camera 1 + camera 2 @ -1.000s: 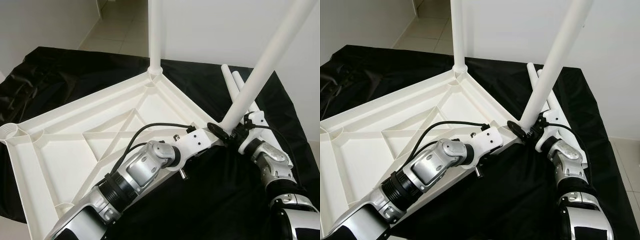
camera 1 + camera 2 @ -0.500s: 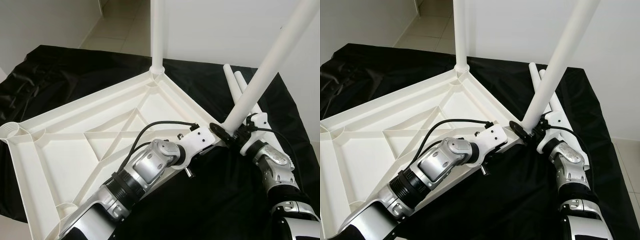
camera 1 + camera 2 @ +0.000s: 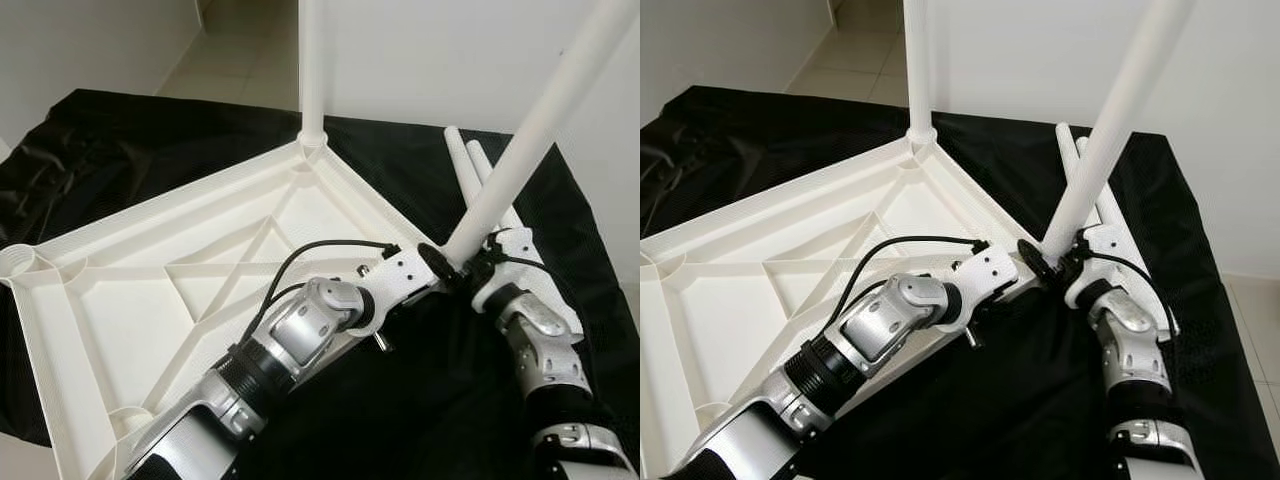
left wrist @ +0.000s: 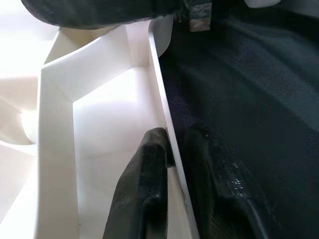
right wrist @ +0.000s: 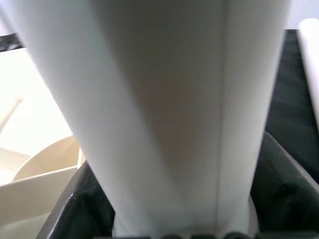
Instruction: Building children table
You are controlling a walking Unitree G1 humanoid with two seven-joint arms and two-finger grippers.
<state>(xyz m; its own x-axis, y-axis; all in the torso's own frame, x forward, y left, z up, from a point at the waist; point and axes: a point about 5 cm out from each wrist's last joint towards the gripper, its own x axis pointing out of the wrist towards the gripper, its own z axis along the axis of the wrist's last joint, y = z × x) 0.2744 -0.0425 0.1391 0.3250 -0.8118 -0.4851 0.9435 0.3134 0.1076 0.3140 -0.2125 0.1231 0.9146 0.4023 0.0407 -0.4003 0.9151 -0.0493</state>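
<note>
The white table top (image 3: 150,290) lies upside down on a black cloth, ribs facing up. One white leg (image 3: 311,70) stands upright in its far corner socket. A second white leg (image 3: 520,150) leans out to the right, its foot at the right corner. My right gripper (image 3: 468,270) is shut on this leg just above the foot; the leg (image 5: 164,99) sits between its fingers in the right wrist view. My left gripper (image 4: 174,144) is shut on the table top's thin rim (image 4: 162,89) beside that corner, one finger (image 4: 147,169) inside and one outside.
Two loose white legs (image 3: 465,160) lie on the cloth at the back right, behind the held leg. Open sockets show at the left corner (image 3: 20,262) and the near corner (image 3: 125,418). The black cloth (image 3: 430,400) covers the surface; a white wall stands close behind.
My left forearm has swung a little to the right while its gripper stays on the rim. The right wrist has shifted slightly, and the tilted leg stays held at the corner.
</note>
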